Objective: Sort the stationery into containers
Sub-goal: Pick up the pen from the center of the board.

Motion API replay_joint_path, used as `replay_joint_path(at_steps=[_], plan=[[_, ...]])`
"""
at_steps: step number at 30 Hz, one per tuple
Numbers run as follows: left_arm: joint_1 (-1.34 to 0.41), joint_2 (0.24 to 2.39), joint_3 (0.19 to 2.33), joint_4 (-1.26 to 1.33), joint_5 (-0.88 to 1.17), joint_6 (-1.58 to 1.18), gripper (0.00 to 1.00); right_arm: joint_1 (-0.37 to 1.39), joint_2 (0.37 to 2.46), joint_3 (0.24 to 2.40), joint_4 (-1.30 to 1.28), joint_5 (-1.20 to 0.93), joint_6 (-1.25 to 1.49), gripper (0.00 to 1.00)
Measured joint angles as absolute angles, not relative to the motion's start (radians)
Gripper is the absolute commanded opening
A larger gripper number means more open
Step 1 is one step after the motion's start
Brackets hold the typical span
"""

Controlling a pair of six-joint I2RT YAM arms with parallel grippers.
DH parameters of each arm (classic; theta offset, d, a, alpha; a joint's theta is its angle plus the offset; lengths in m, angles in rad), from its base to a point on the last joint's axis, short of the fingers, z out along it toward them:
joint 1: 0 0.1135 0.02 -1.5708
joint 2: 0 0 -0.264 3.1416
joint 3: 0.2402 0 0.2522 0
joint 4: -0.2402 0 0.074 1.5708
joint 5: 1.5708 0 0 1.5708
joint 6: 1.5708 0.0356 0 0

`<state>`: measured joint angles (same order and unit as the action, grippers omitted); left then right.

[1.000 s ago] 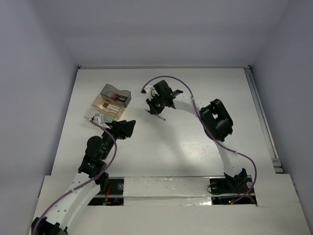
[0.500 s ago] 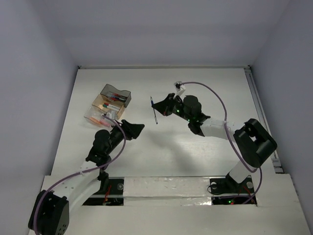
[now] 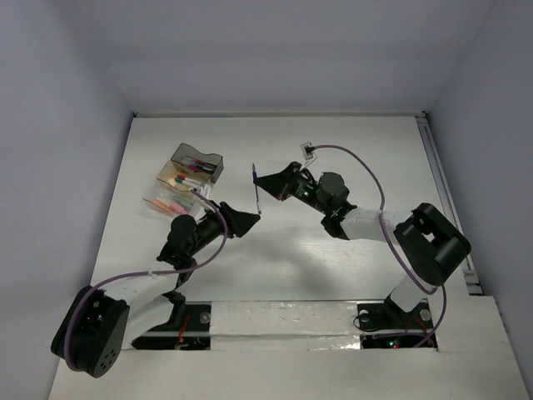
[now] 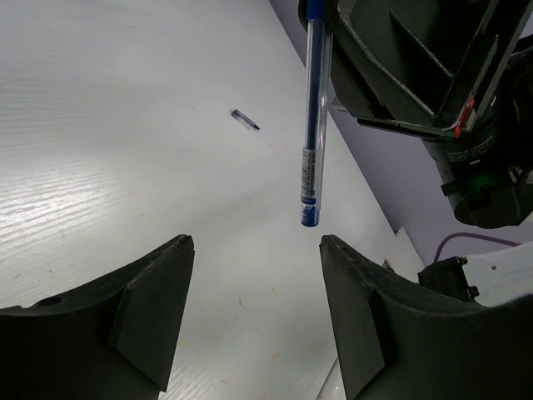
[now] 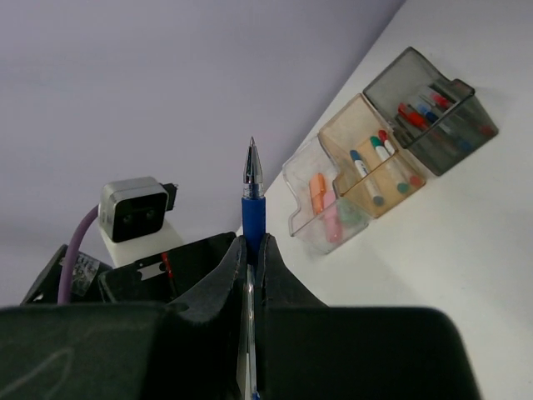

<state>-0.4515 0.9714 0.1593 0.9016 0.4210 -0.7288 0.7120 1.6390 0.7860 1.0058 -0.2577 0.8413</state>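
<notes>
My right gripper (image 3: pixel 268 187) (image 5: pixel 252 243) is shut on a blue pen (image 3: pixel 256 190) (image 5: pixel 252 198) and holds it in the air over the middle of the table. The pen (image 4: pixel 311 125) has a clear barrel and hangs just beyond my left gripper (image 4: pixel 254 250) (image 3: pixel 251 222), whose jaws stand open with nothing between them. The containers sit at the table's left: a smoky grey tray (image 5: pixel 433 112) (image 3: pixel 198 160) with pens, a tan tray (image 5: pixel 371 171) with markers, and a clear tray (image 5: pixel 325 208) (image 3: pixel 166 200) with pink and orange pieces.
A small dark blue piece (image 4: pixel 245 120) lies on the white table (image 3: pixel 333 250) beyond the pen. The left wrist camera (image 5: pixel 133 208) faces my right gripper. Purple cables (image 3: pixel 366 179) trail along both arms. A rail (image 3: pixel 441 192) runs down the table's right edge.
The right arm has turned and lifted the pen up off the table. The left gripper has moved right, up to the pen. Its jaws stay open.
</notes>
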Motion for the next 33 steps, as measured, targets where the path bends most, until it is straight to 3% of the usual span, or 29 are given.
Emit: replay_joint_path(at_steps=[4, 10, 19, 22, 26, 30, 32, 33], plan=[[-0.464, 1.010, 0.164, 0.963, 0.430, -0.747, 0.56, 0.722, 1.648, 0.785, 1.029, -0.271, 0.854, 0.00], [-0.465, 1.012, 0.164, 1.026, 0.429, -0.764, 0.45, 0.730, 1.650, 0.761, 1.053, -0.281, 0.862, 0.00], [-0.465, 1.068, 0.186, 1.073, 0.434, -0.775, 0.42, 0.746, 1.676, 0.756, 1.075, -0.324, 0.880, 0.00], [-0.465, 1.084, 0.187, 1.081, 0.437, -0.780, 0.33, 0.753, 1.687, 0.756, 1.077, -0.334, 0.886, 0.00], [-0.465, 1.089, 0.188, 1.085, 0.441, -0.791, 0.00, 0.754, 1.696, 0.756, 1.079, -0.341, 0.890, 0.00], [-0.465, 1.091, 0.192, 1.082, 0.437, -0.794, 0.00, 0.754, 1.697, 0.756, 1.086, -0.341, 0.890, 0.00], [-0.465, 1.090, 0.192, 1.078, 0.437, -0.793, 0.00, 0.754, 1.695, 0.753, 1.086, -0.336, 0.889, 0.14], [-0.465, 1.089, 0.193, 1.073, 0.438, -0.790, 0.00, 0.754, 1.691, 0.749, 1.084, -0.332, 0.890, 0.31]])
